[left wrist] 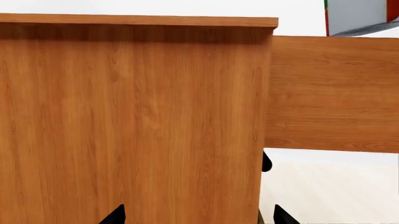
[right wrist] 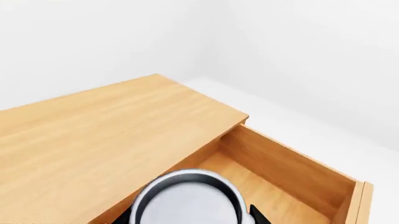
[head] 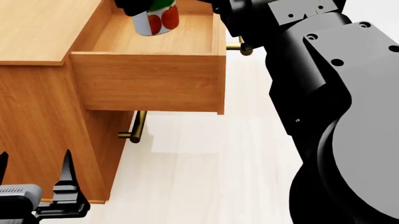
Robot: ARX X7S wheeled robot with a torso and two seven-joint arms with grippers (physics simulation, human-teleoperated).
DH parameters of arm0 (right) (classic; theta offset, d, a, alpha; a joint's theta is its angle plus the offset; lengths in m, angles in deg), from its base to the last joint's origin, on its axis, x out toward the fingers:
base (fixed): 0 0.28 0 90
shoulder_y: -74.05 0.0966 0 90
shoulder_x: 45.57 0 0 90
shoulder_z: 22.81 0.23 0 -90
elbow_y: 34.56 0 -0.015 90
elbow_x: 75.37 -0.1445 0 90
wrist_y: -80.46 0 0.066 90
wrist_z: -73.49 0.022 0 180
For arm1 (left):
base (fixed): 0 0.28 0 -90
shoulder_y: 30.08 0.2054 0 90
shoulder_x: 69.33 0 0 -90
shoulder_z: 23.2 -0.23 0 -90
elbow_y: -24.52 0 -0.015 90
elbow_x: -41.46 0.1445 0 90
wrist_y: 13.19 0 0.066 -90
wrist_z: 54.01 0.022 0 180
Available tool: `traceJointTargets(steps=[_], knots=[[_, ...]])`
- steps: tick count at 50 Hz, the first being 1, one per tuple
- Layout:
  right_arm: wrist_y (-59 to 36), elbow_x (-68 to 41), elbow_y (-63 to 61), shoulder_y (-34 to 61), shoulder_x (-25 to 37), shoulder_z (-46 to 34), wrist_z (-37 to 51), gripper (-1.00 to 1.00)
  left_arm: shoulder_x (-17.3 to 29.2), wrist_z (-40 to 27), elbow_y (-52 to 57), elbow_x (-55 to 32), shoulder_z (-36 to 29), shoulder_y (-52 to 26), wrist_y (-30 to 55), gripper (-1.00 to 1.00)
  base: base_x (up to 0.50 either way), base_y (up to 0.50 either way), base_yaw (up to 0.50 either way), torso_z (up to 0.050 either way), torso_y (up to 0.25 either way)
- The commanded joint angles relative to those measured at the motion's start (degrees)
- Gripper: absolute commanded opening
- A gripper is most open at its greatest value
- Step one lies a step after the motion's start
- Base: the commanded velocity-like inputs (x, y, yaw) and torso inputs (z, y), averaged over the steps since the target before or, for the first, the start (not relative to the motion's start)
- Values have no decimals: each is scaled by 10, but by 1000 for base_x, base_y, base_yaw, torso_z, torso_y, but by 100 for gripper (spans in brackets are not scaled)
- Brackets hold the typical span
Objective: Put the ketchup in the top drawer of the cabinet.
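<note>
The ketchup (head: 157, 18), a red can with a silver end, is held by my right gripper (head: 149, 7) over the inside of the open top drawer (head: 149, 81). The drawer is pulled out of the orange-brown cabinet (head: 37, 116). In the right wrist view the can's silver end (right wrist: 187, 205) sits between the fingers of the right gripper (right wrist: 190, 217), above the drawer (right wrist: 281, 163). My left gripper (head: 34, 172) is open and empty, low beside the cabinet's side wall. In the left wrist view the left gripper (left wrist: 199, 215) faces the cabinet (left wrist: 131, 121), with the can (left wrist: 358, 16) just above the drawer's side (left wrist: 333, 93).
The top drawer's brass handle (head: 240, 46) sticks out next to my right arm (head: 337, 116). The lower drawer's brass handle (head: 136, 128) is on the cabinet front below the open drawer. Pale floor (head: 206, 177) lies in front of the cabinet.
</note>
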Motion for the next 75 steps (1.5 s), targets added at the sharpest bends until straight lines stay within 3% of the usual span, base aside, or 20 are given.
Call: traceJointTargets(steps=[1, 61, 62, 75], knots=[[-5, 5, 6, -7, 0, 5, 0, -100, 0, 0, -4, 0, -3, 0, -2, 100, 0, 0, 0, 0, 0], [15, 21, 16, -58, 0, 9, -4, -100, 1, -3, -27, -4, -10, -9, -12, 100, 0, 0, 0, 0, 0], [16, 21, 14, -59, 0, 10, -7, 100, 1, -3, -27, -3, -11, -9, -12, 100, 0, 0, 0, 0, 0], [36, 29, 19, -61, 0, 16, 5, 100, 4, -7, -19, -6, -10, -6, -10, 100, 0, 0, 0, 0, 0]])
